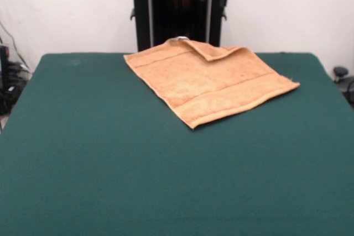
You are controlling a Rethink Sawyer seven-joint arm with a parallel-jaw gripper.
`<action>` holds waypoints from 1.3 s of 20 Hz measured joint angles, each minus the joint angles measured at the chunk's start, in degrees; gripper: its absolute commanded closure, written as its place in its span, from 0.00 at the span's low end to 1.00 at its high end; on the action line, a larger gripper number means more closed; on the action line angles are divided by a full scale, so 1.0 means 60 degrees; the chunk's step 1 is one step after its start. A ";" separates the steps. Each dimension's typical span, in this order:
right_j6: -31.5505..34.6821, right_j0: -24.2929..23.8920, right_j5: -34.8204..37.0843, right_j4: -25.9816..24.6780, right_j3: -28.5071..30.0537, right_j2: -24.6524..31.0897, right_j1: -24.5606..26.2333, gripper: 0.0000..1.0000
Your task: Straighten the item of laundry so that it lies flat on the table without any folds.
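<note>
Lying at the far middle of the large dark green felt-covered surface [110,164], the small orange-tan terry towel [207,84] was mostly flat, though its far corner stayed doubled over itself, needing unfolding; the hand was open and empty, well above the surface.
</note>
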 measured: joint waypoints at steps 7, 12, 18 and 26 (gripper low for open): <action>0.0000 0.0074 0.0000 0.0000 0.0000 0.0047 -0.0049 0.00; 0.0000 0.0220 0.0156 0.0000 -0.0032 0.0043 -0.0104 0.00; 0.0000 0.0962 0.0841 -0.0016 -0.0470 -0.0098 -0.0211 0.00; 0.0000 0.1545 0.0814 -0.0320 -0.1441 -0.0220 -0.0202 0.00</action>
